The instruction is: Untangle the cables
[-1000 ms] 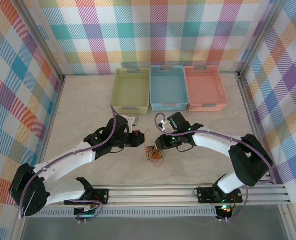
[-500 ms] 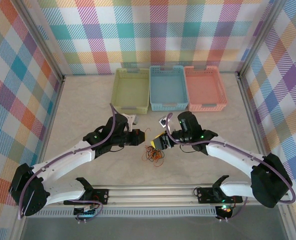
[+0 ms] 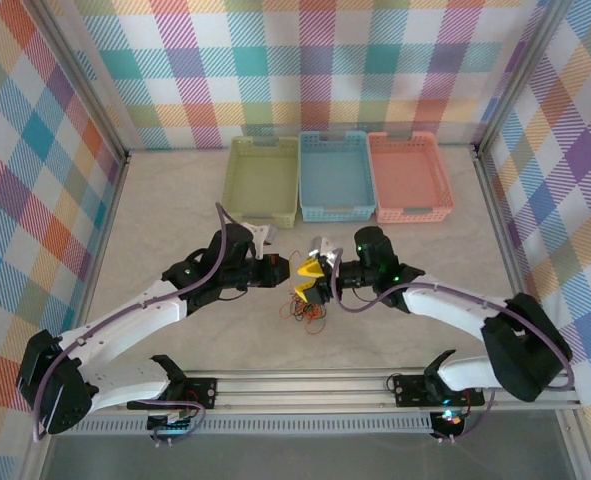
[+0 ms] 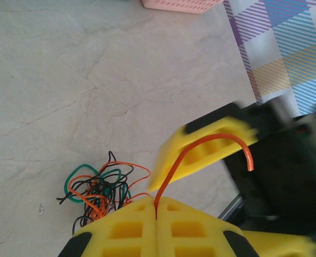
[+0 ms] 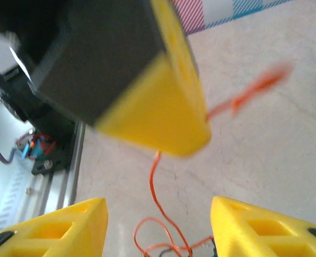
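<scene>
Well, the cables (image 3: 307, 308) lay in a loose orange, green and black tangle on the bench (image 3: 175, 220), low in the middle of the top view. One orange cable (image 4: 185, 149) rose out of it, and your left hand (image 4: 156, 206) was pressed together on that strand, its free end curling past the tips. Your right hand (image 5: 158, 214) hung just beside, its yellow fingers (image 5: 67, 225) apart with the strand between them, untouched. Three baskets (image 3: 337, 180) stood side by side, higher in frame.
</scene>
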Robot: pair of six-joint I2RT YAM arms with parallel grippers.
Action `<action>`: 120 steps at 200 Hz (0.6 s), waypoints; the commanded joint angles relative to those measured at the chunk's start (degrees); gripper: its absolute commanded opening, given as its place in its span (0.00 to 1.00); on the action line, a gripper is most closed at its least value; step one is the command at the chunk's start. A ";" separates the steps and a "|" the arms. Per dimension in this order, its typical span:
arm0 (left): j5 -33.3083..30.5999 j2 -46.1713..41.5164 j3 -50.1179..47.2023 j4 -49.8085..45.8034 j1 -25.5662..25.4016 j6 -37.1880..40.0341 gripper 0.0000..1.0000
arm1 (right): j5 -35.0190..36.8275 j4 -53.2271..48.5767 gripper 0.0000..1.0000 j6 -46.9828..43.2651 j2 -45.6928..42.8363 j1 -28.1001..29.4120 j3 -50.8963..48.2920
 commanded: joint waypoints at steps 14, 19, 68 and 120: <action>1.30 -0.76 0.38 1.67 -0.60 -1.25 0.00 | -3.15 14.36 0.52 -4.69 4.46 0.51 -2.09; 1.30 -0.68 0.46 1.68 -0.60 -1.25 0.00 | -3.14 14.41 0.52 -4.99 5.17 0.70 -2.09; 1.58 0.35 1.42 1.31 -0.58 -0.48 0.00 | -3.92 19.78 0.51 -9.42 9.44 3.69 -3.50; 3.06 0.08 1.83 2.38 -0.59 -1.29 0.00 | -3.70 20.13 0.50 -9.14 11.83 4.50 -2.39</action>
